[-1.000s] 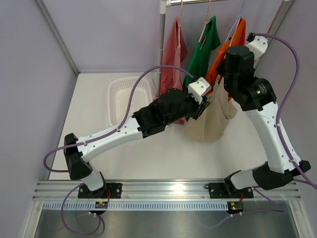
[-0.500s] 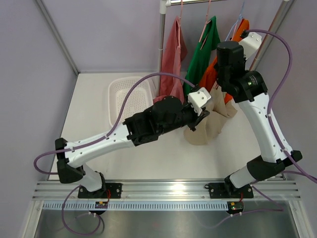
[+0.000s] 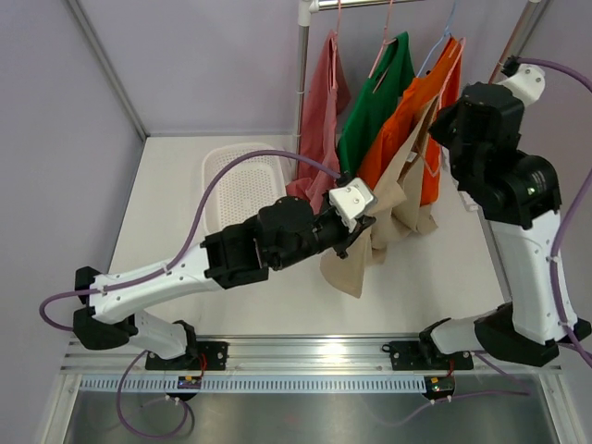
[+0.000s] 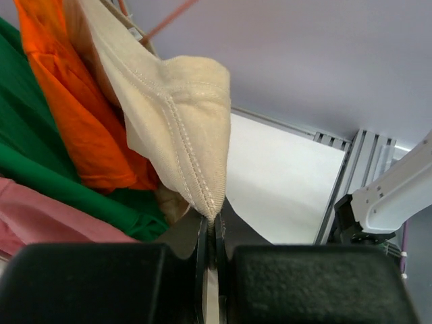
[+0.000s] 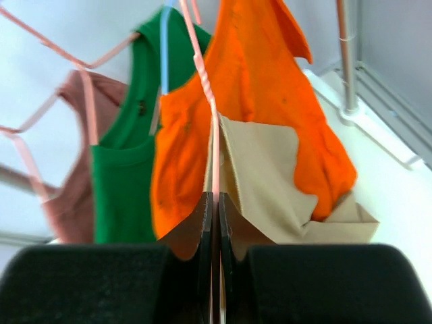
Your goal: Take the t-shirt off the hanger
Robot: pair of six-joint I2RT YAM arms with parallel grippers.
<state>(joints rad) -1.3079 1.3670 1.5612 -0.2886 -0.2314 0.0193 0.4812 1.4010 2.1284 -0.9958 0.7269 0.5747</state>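
Note:
A beige t-shirt hangs partly off a pink hanger held up in my right gripper. My left gripper is shut on a hemmed edge of the beige t-shirt, the seam pinched between its fingertips. The cloth stretches from it up and right toward the hanger. My right gripper is shut on the hanger's thin pink wire, with the beige t-shirt draped just to the right of the wire.
An orange shirt, a green shirt and a pink shirt hang on the rail, close beside the beige one. The rack's pole stands at the back. A white basket sits on the table to the left.
My left gripper has pulled the beige t-shirt down and to the left, toward the near edge. My right arm has swung right with the hanger, so the cloth now stretches out between them.

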